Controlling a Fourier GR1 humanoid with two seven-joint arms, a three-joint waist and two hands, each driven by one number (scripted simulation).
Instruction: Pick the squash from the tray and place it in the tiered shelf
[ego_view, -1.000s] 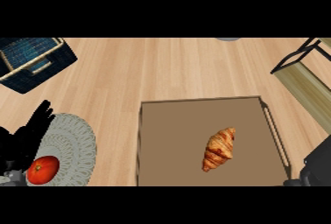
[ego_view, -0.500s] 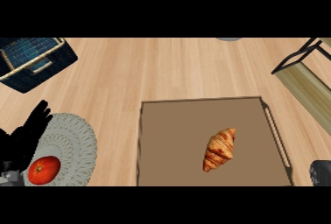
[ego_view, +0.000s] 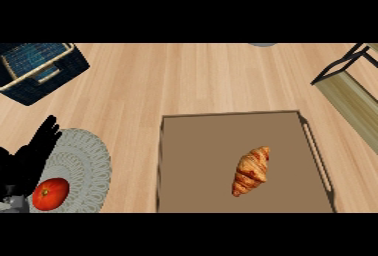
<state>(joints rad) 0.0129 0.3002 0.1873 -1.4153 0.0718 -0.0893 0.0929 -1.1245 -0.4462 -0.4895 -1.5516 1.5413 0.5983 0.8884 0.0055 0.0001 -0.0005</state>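
Beside the black left hand (ego_view: 29, 155) lay a pale grey mat (ego_view: 81, 170) with a lacy looped pattern, and on it, just under the hand's fingers, a red-orange tomato (ego_view: 50, 194). Well to the hand's right, a brown tray (ego_view: 214, 150) carried a golden-brown croissant (ego_view: 251, 171) with darker streaks. Beyond the hand stood a dark blue woven basket (ego_view: 40, 70) with a tan rim, on a light wood-grain counter (ego_view: 184, 80).
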